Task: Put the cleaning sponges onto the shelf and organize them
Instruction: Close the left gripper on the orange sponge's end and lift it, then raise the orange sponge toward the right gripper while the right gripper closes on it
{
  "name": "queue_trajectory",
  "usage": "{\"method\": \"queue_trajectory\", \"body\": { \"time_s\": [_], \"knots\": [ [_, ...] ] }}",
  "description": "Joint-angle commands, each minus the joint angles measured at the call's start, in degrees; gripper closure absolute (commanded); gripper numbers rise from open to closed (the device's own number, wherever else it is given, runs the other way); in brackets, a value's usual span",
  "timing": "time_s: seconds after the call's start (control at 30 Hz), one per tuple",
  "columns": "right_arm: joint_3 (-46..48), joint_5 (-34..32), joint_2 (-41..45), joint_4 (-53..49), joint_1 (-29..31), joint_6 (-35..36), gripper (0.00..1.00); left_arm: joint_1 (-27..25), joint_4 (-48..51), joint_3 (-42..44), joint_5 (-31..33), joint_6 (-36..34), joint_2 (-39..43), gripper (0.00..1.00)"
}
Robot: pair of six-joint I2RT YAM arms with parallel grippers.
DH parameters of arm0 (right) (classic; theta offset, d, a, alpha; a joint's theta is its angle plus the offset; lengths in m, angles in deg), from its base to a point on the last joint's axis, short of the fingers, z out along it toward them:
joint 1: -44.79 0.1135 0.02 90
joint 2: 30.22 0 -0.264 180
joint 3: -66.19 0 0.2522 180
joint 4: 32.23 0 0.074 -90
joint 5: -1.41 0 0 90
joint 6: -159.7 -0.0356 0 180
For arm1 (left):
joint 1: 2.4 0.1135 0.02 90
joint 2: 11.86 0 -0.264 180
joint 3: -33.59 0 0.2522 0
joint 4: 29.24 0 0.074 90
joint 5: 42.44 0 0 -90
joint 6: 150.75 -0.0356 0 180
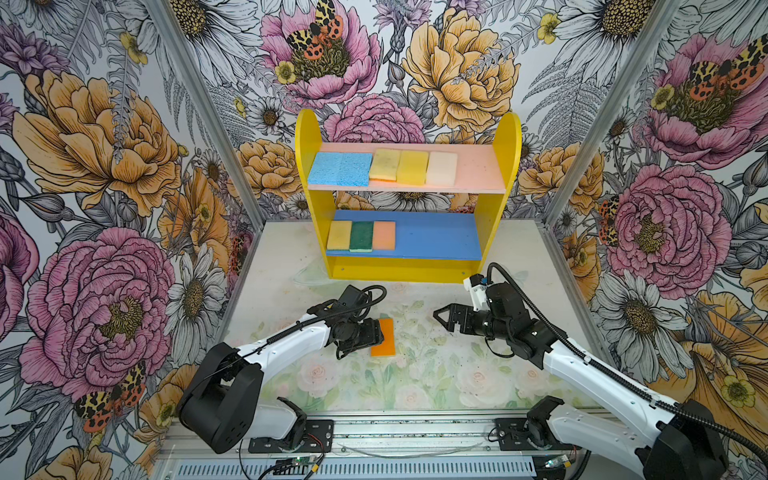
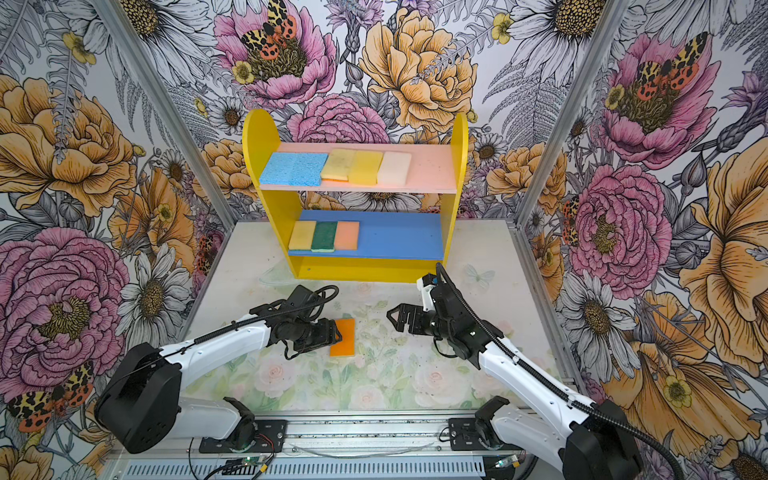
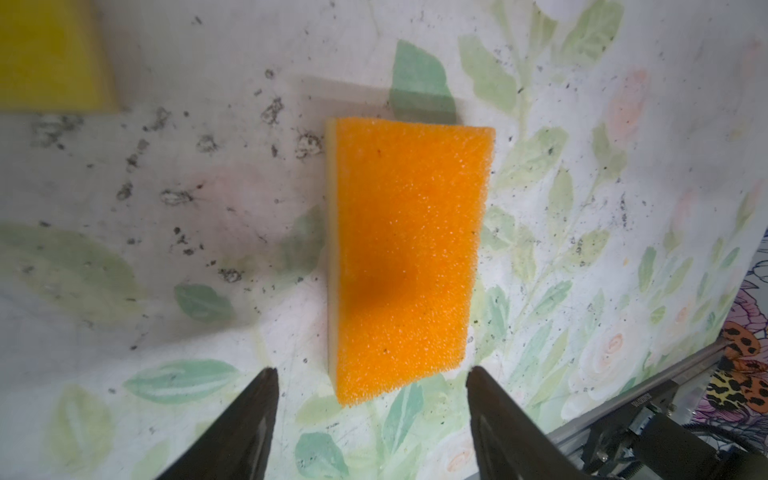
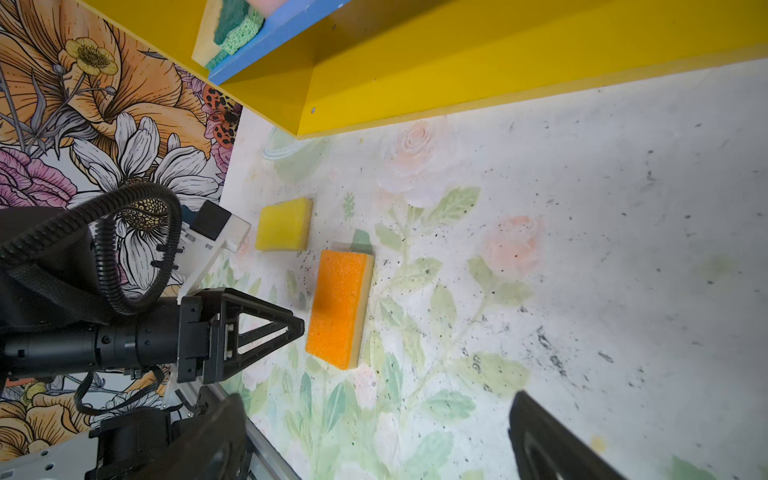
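Left wrist, claw point(image 3: 372, 370) astride orange sponge point(image 3: 407, 257)

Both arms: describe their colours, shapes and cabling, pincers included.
The left arm and right arm have glossy white link shells with black joint housings. A ribbed black cable conduit runs along each. The left pincer and right pincer are black, with triangular open-frame fingers. A white camera mount sits at the right wrist.

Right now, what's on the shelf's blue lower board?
Three sponges lie side by side at its left end in both top views: yellow sponge, dark green sponge, peach sponge. The rear of the blue lower board is visible below the pink upper board.
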Motion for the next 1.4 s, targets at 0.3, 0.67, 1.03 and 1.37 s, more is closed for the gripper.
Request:
{"method": "queue_trajectory", "body": {
  "time_s": [0.3, 0.67, 1.03, 1.37],
  "knots": [
    [-3.0, 0.5, -1.1, 1.3, -0.3, -0.2, 0.01, 0.7, -6.5, 0.6, -3.5, -1.8, -6.3, 0.48],
    [-3.2, 0.5, -1.1, 1.4, -0.4, 0.0, 0.01, 0.7, -8.6, 1.9, -4.3, -1.6, -7.9, 0.90],
    [-3.5, 3.6, -2.7, 1.3, -0.3, -0.6, 0.01, 0.8, -8.7, 1.6, -7.5, 0.5, -0.9, 1.00],
    [-6.1, 7.4, -7.3, 1.8, 2.4, -1.0, 0.00, -0.6, -8.6, -0.3, -10.2, 4.2, 8.5, 1.00]
  ]
}}
